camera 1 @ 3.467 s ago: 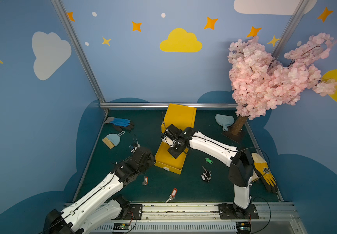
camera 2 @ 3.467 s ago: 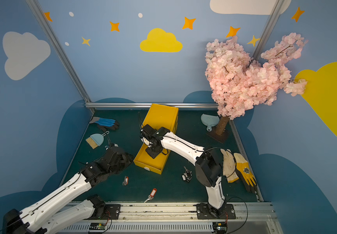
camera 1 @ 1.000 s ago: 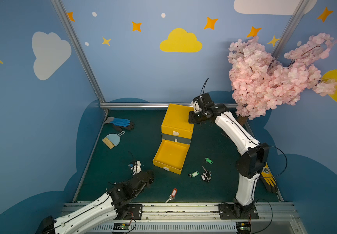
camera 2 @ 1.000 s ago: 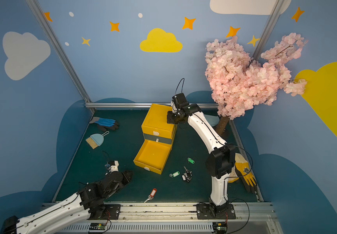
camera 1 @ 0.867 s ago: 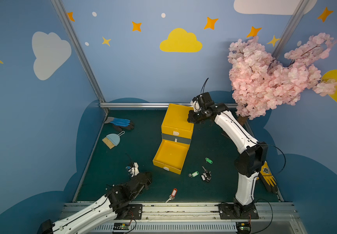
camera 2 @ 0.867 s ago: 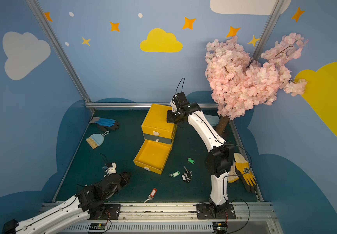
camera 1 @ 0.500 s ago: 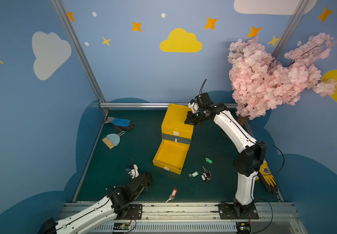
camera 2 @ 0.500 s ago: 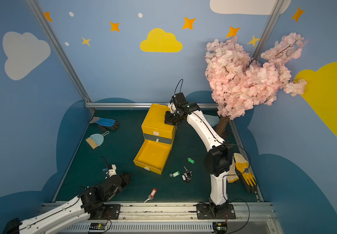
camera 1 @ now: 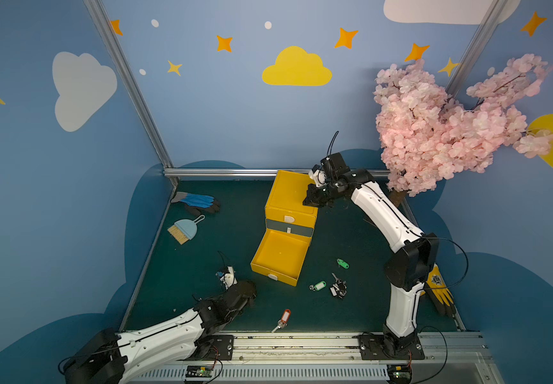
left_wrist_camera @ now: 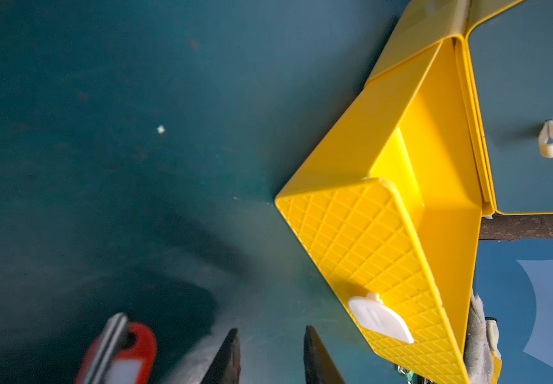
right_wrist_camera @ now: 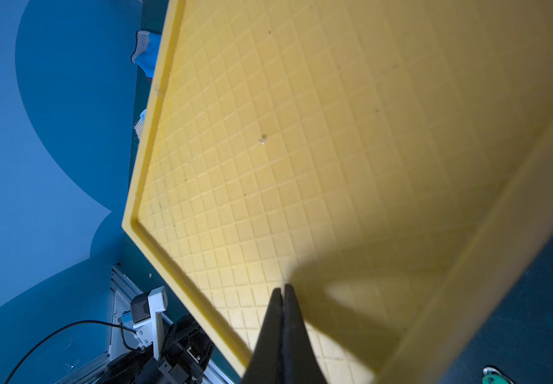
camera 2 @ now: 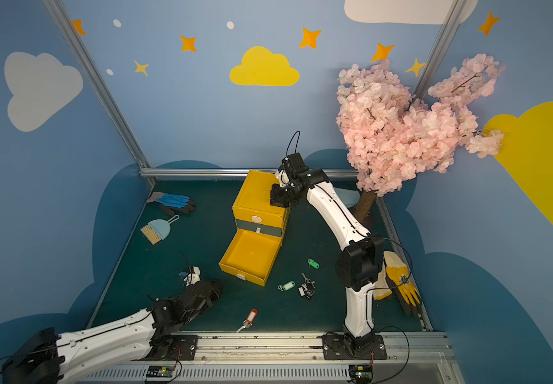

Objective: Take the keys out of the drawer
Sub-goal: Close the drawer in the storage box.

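Glossy yellow plastic drawer [left_wrist_camera: 361, 242], lattice-embossed front, open. Silver metal keys [camera 1: 318, 285], oblong green and orange-red plastic tags: on matte teal counter [camera 1: 195, 259] beside drawer; left claw [left_wrist_camera: 270, 335] spread, empty; right claw [right_wrist_camera: 283, 289] pressed together.

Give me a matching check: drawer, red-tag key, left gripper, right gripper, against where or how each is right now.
Things:
1. drawer
2. red-tag key
3. left gripper
4. right gripper

Places or states:
A. shut, over the cabinet top
B. on the mat near the front rail
C. pulled out, nothing seen inside
D. jaws apart, nothing between them

Pairs: 1-C, 2-B, 3-D, 4-A
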{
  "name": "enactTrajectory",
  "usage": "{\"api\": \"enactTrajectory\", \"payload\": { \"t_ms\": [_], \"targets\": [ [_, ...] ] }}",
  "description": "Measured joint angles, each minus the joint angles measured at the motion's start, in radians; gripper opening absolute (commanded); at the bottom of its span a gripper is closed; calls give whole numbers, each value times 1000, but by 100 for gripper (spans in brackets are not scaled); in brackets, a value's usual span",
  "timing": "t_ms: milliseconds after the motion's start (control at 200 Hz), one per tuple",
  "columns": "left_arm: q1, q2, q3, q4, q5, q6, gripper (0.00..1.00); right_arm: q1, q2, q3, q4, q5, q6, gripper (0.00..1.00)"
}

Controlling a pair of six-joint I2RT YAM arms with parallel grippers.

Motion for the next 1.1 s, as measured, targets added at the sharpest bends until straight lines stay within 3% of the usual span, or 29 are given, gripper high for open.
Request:
{"api": "enactTrajectory", "payload": {
  "t_ms": [786, 1101],
  "targets": [
    [96, 712, 254, 580, 208, 68, 32, 2, -4, -5, -16, -25, 26, 6],
    [140, 1006, 412, 850, 214, -35, 32, 2, -5, -14, -11, -25, 27, 6]
  ]
}}
